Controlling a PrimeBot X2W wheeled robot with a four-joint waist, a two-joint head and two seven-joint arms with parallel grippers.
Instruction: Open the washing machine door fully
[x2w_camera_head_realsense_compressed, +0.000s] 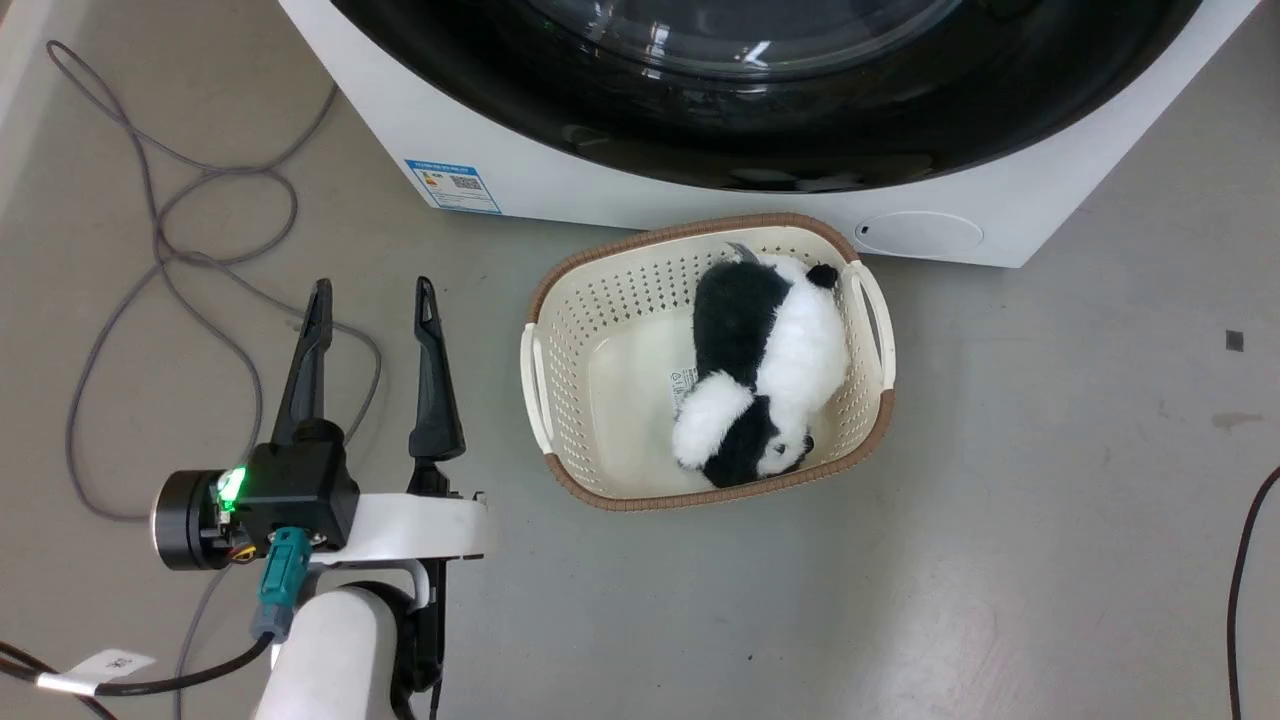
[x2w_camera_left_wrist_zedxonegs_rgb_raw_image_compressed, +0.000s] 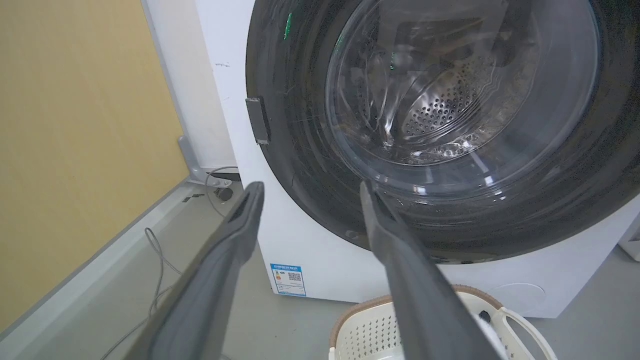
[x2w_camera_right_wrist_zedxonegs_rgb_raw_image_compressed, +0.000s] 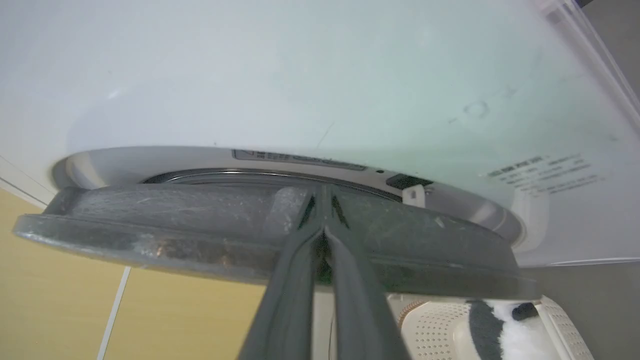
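Glossy black door: I'm hooking its edge with my right claw, closed tight on nothing, risking a slip off the slick rim if pulling askew.

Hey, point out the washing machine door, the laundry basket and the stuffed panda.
washing machine door (x2w_camera_left_wrist_zedxonegs_rgb_raw_image_compressed: 300, 165), left wrist view, glossy black rim left of the glass.
laundry basket (x2w_camera_head_realsense_compressed: 610, 300), head view, perforated left wall.
stuffed panda (x2w_camera_head_realsense_compressed: 800, 350), head view, white fur of its body.
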